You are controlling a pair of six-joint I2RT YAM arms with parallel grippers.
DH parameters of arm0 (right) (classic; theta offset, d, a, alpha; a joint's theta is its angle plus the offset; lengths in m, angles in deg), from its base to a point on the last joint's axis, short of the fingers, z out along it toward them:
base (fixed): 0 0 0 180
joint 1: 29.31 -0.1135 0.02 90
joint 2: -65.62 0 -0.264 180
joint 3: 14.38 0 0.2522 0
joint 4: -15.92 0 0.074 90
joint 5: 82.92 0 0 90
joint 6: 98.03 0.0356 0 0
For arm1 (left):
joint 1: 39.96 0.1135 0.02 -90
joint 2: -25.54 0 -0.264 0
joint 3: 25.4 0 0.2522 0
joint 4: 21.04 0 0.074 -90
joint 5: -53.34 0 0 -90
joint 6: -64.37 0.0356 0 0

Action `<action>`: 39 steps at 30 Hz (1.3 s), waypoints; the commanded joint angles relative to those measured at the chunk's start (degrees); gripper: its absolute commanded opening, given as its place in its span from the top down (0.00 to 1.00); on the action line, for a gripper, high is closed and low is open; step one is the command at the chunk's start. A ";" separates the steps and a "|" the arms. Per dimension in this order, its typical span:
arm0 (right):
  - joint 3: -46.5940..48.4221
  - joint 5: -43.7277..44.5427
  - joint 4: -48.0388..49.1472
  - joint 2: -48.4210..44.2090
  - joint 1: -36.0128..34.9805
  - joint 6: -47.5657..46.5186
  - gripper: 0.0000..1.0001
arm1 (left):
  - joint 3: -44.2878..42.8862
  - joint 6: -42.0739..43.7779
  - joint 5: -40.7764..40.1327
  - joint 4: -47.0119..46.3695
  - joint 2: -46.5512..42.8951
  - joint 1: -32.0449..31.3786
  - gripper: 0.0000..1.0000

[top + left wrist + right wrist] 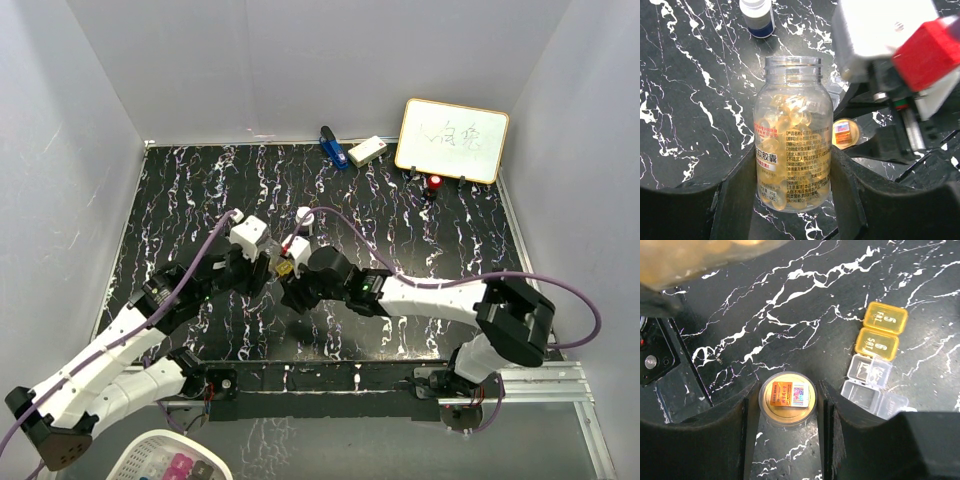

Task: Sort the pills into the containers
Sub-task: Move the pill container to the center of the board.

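- Two grips are set: left end effector [792, 167] clamps the uncapped golden-amber bottle [792, 125] above the bench [690, 100], right end effector [787, 390] pinches its cap [787, 401]
- Next, likely: tip capsules [790, 112] slowly into the open pill box [874, 362] nearby

Golden-amber bottle [792, 115] uncapped in left pincer [793, 157]; gold cap [787, 396] in right pincer [787, 407]; dark bottle [757, 20] capped; clear box [877, 360] seemingly part-open.
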State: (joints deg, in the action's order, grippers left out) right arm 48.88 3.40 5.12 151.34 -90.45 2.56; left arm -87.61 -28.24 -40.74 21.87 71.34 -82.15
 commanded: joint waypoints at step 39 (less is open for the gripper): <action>10.58 4.66 9.30 20.57 -0.01 1.34 1.00 | -1.38 -1.36 -1.81 1.65 -4.05 0.18 1.00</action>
State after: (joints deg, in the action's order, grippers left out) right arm 56.99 5.61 10.17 172.10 -91.00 4.31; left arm -88.18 -29.25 -44.28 24.08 67.91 -81.50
